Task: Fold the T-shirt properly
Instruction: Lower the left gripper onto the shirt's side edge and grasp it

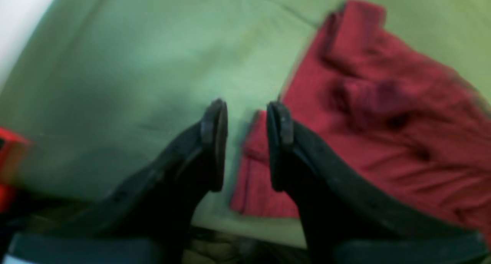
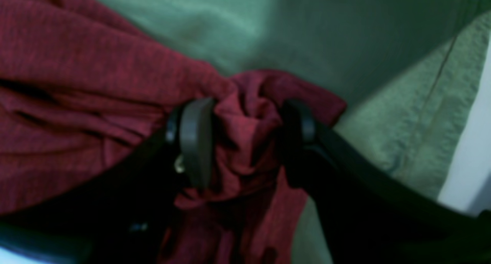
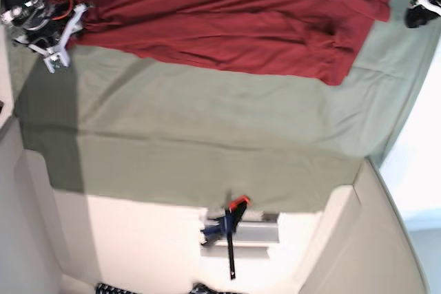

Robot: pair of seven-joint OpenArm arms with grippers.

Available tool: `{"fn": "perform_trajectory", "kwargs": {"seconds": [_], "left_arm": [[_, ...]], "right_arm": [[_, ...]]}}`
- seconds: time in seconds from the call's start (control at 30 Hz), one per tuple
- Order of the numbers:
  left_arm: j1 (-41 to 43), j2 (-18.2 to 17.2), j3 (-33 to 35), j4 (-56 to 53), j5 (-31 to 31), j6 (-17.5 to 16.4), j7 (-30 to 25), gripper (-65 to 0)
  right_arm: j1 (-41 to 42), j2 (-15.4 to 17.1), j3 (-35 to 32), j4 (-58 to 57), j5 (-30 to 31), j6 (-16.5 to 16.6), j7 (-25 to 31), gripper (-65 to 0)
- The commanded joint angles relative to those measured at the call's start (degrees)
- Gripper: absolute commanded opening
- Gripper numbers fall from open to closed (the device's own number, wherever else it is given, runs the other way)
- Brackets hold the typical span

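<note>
Orange-handled blue clamp [image 3: 227, 224], nearest. Olive-green cloth cover [image 3: 207, 149], spread flat beyond it. Dark red cotton T-shirt [image 3: 227, 18], creased, stretched along the cover's far edge. Right gripper [image 2: 245, 137], fingers pinched on a bunched shirt corner. Left gripper [image 1: 247, 141], fingers parted, holding nothing, just beside the opposite end.

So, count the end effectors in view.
2. The right end effector is shut on a bunched edge of the dark red fabric T-shirt; the left end effector is open above the green table cloth, beside the shirt's corner.
</note>
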Motion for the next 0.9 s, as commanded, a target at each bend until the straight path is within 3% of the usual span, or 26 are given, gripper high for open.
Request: {"fn": "perform_trajectory", "kwargs": {"seconds": [0.0,0.17,0.3,0.53,0.7,0.87], "left_arm": [[-0.83,-1.9,-0.52,-1.95,-3.69,-1.7,0.68,-43.8],[-2.75,-3.93,-0.28,-13.94,-14.84,-5.55,6.62,-43.8],[-4.07,-4.09,1.53,-19.08,-14.91,-5.68,6.88,-43.7],[-6.08,-3.65,11.41,-20.96,-14.95,-7.96,4.39,-43.3],[-9.92,-3.48,16.0,-20.96,-14.58,-9.38,4.26,-36.7],[-12.0,-3.48,18.64,-20.96,-11.85,-9.4,2.29,-36.3]], "right_arm": [[0.76,0.76,0.33,0.55,-0.28,-0.37,0.48,-36.2],[0.76,0.79,0.33,0.55,0.09,-0.37,0.46,-36.2],[0.76,0.76,0.33,0.55,0.09,-0.37,0.68,-36.2],[0.74,0.76,0.33,0.55,0.09,-0.37,0.61,-36.2],[0.74,0.79,0.33,0.55,0.07,-0.37,0.59,-36.2],[0.74,0.76,0.33,0.55,0.07,-0.37,0.61,-36.2]]}}
